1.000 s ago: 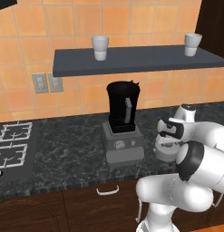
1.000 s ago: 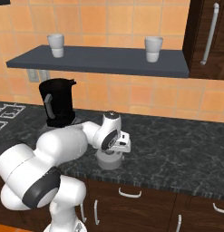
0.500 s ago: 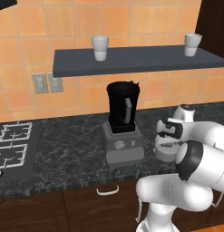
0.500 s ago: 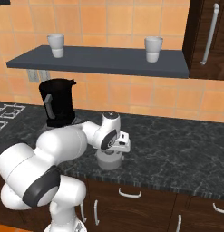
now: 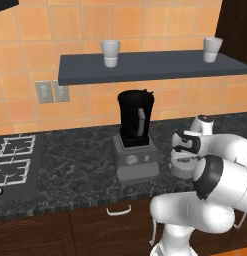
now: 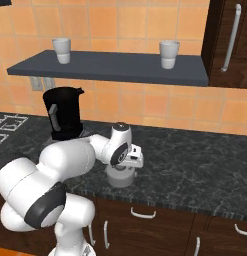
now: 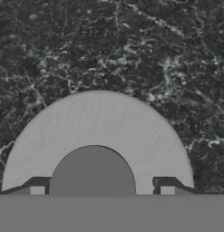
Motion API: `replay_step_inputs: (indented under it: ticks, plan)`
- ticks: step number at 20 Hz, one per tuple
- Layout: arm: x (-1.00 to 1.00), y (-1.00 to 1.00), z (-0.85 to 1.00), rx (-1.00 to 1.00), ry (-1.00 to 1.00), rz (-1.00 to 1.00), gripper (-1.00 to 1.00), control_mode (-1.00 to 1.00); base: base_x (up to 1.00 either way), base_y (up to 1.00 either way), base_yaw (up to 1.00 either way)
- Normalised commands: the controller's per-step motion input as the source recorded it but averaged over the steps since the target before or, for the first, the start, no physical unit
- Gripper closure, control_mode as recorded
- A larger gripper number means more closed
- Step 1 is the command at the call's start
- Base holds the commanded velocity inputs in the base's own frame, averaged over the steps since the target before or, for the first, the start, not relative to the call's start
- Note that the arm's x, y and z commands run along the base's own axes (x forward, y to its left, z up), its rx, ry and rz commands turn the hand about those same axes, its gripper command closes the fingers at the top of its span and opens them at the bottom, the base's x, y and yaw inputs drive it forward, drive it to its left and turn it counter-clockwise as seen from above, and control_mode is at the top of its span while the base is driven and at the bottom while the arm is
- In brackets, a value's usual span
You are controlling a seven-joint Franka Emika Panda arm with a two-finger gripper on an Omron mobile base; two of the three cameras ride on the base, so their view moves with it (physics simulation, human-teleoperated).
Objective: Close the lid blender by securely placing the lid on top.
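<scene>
The light-grey round lid (image 5: 181, 169) (image 6: 120, 178) (image 7: 99, 120) lies flat on the dark counter, to the right of the blender. The blender (image 5: 136, 120) (image 6: 62, 114), a black jar on a grey base with a front dial, stands with its top uncovered. My gripper (image 5: 184, 158) (image 6: 124, 168) (image 7: 102, 190) points straight down onto the lid. It is open, with one fingertip (image 7: 37, 190) on each side of the lid's central knob and a small gap to it on one side only.
A stove (image 5: 12, 162) sits at the left end of the counter. A dark wall shelf (image 5: 145, 65) above the blender carries two white cups (image 5: 110, 53) (image 5: 212, 49). A dark cabinet with a handle (image 6: 230, 37) hangs at the right.
</scene>
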Motion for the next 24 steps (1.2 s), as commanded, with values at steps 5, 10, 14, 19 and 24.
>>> replay_step_inputs:
  ticks: [5, 10, 14, 19, 24]
  plan:
    - [-0.17, 0.10, -0.22, 0.00, 0.00, 0.00, 1.00, -1.00, 0.00, 0.00, 0.00]
    - [-0.27, 0.10, -0.04, 0.00, 0.00, 0.00, 1.00, -1.00, 0.00, 0.00, 0.00]
    - [-0.28, 0.19, 0.03, 0.00, 0.00, 0.00, 1.00, -1.00, 0.00, 0.00, 0.00]
    - [-0.16, 0.00, 0.65, 0.02, -0.03, 0.00, 1.00, -1.00, 0.00, 0.00, 0.00]
    - [-0.13, 0.01, 0.99, 0.00, -0.02, 0.00, 1.00, -1.00, 0.00, 0.00, 0.00]
